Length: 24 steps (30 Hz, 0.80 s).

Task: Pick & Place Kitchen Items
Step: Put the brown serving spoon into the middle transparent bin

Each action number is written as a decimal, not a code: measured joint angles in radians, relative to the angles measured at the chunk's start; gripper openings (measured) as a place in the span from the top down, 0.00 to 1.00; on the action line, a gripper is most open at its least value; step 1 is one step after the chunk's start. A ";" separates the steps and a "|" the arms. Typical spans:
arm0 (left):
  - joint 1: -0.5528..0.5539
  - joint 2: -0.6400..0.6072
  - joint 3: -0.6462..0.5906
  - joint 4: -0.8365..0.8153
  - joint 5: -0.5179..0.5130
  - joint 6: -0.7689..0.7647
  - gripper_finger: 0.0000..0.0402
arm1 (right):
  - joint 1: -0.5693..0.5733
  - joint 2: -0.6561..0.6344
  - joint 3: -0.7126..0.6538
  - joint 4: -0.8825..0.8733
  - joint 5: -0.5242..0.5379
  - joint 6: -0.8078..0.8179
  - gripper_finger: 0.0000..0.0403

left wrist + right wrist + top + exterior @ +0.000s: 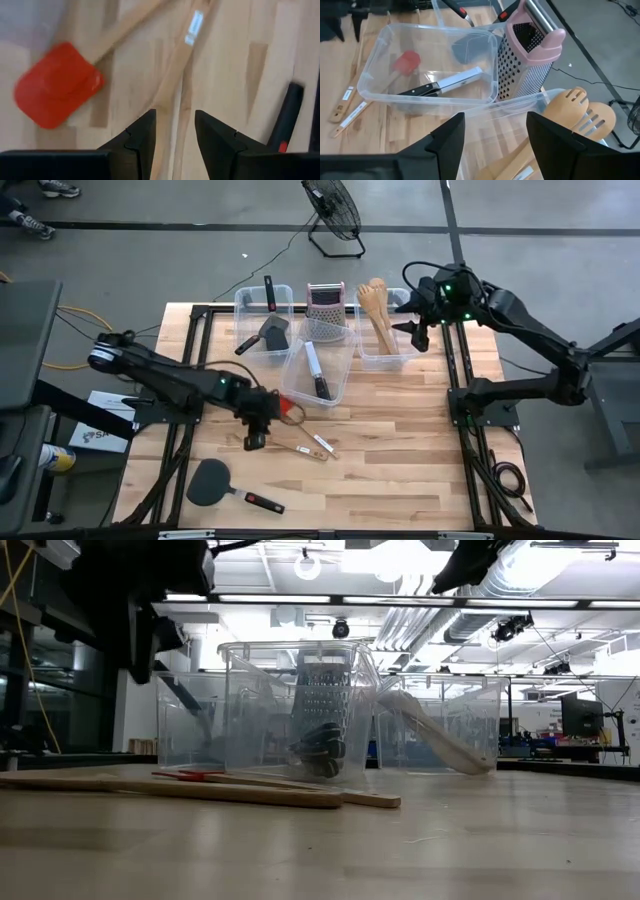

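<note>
My left gripper (257, 430) is open low over a pale wooden utensil (303, 446) that lies flat on the table. In the left wrist view its fingertips (175, 142) stand on either side of the wooden handle (172, 85). A red spatula (57, 90) with a wooden handle lies beside it. A black spatula (212, 482) lies flat near the front edge. My right gripper (414, 332) is open and empty above the right bin (385, 358), which holds wooden spoons and forks (580, 107). A black-handled knife (442, 85) lies in the middle bin (320, 372).
A steel box grater (325, 312) with a pink top stands between the bins at the back. The left bin (262, 320) holds black spatulas. The black spatula's black and red handle (286, 120) lies close to my left gripper. Bare tabletop lies at the front right (400, 470).
</note>
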 joint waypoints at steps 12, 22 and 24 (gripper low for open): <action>-0.027 0.154 0.001 0.060 0.043 0.062 0.67 | 0.001 -0.020 0.000 -0.011 0.019 -0.001 0.49; -0.027 0.244 -0.001 0.082 0.011 0.262 0.43 | 0.003 -0.028 0.000 -0.016 0.036 0.070 0.49; -0.027 0.262 0.001 0.104 0.017 0.302 0.38 | 0.007 -0.027 0.000 -0.022 0.034 0.092 0.49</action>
